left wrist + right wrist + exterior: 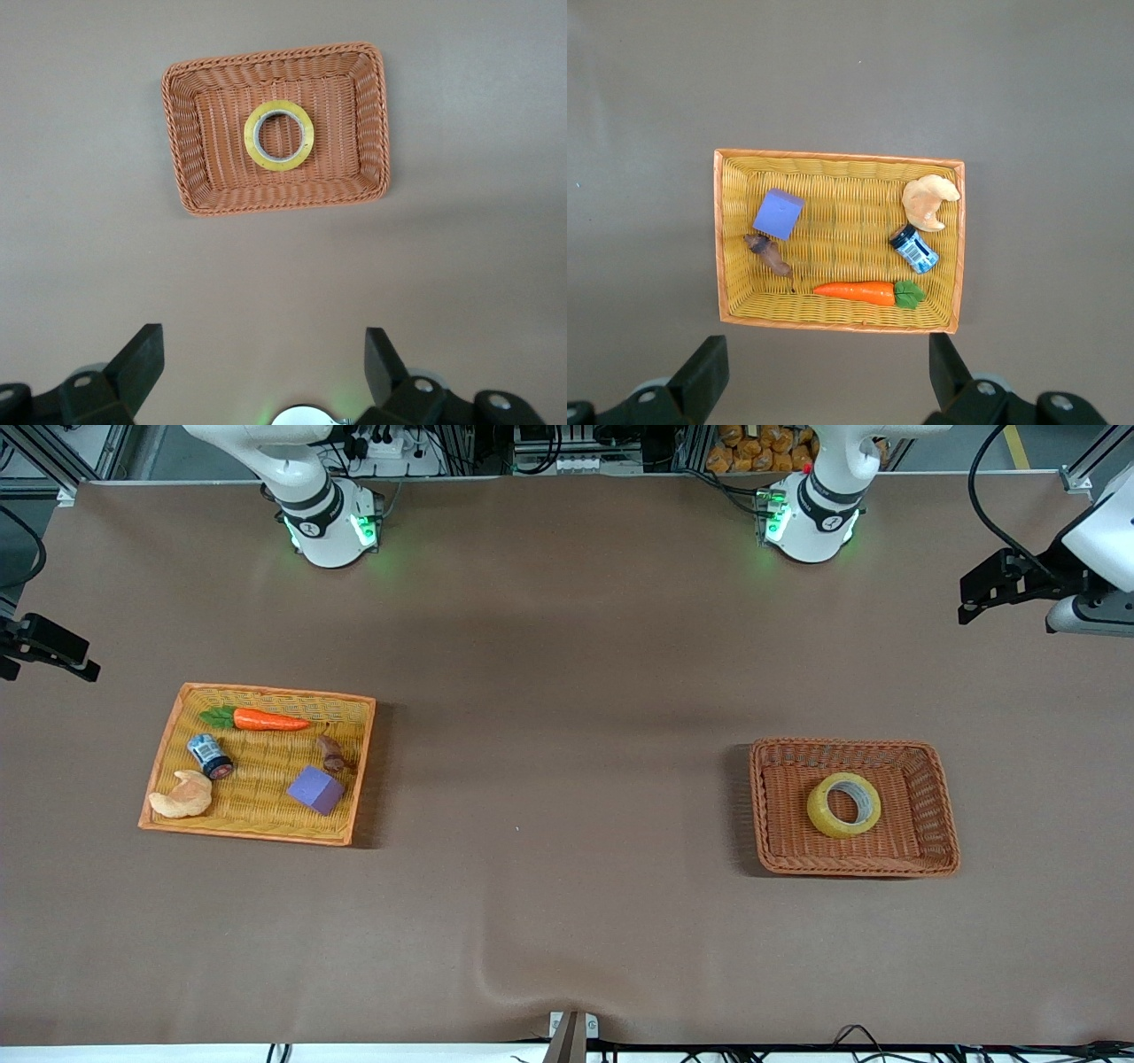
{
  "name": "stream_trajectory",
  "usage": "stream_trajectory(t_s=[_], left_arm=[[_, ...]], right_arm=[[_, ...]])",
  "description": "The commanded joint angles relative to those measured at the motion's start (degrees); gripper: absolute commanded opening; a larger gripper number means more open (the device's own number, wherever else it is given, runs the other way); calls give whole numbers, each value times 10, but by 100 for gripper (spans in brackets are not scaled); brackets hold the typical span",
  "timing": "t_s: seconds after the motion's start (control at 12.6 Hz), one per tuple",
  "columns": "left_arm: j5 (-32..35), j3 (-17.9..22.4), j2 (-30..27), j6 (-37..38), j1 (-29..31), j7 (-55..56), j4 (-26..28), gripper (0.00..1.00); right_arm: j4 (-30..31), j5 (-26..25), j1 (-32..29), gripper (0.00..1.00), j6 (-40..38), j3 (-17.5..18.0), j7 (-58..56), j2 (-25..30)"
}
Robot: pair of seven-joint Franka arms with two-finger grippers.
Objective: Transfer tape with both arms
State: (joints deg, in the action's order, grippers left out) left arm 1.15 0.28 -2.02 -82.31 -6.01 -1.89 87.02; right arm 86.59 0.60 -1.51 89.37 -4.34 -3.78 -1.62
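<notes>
Below the left pincer (263,359), wide open and empty | translucent yellowish tape ring (843,804) flat in brown wicker basket (767,815) | light, stiff, slick: pinch one wall | right pincer (826,370) open over yellow tray (839,162), waiting

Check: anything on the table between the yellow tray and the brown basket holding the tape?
Nothing. The front view shows only bare brown table between the yellow tray and the brown basket holding the tape.
</notes>
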Motion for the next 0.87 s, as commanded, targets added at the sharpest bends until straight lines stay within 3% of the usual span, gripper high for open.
stream_trajectory(t_s=[0.0,0.79], left_arm=[[-5,1,-2,7,3,14,0,100],[-12,-2,6,7,6,25,-3,100]], right_arm=[[-14,7,2,100,-3,-1,3,-8],[-14,7,2,100,-3,-1,3,-8]])
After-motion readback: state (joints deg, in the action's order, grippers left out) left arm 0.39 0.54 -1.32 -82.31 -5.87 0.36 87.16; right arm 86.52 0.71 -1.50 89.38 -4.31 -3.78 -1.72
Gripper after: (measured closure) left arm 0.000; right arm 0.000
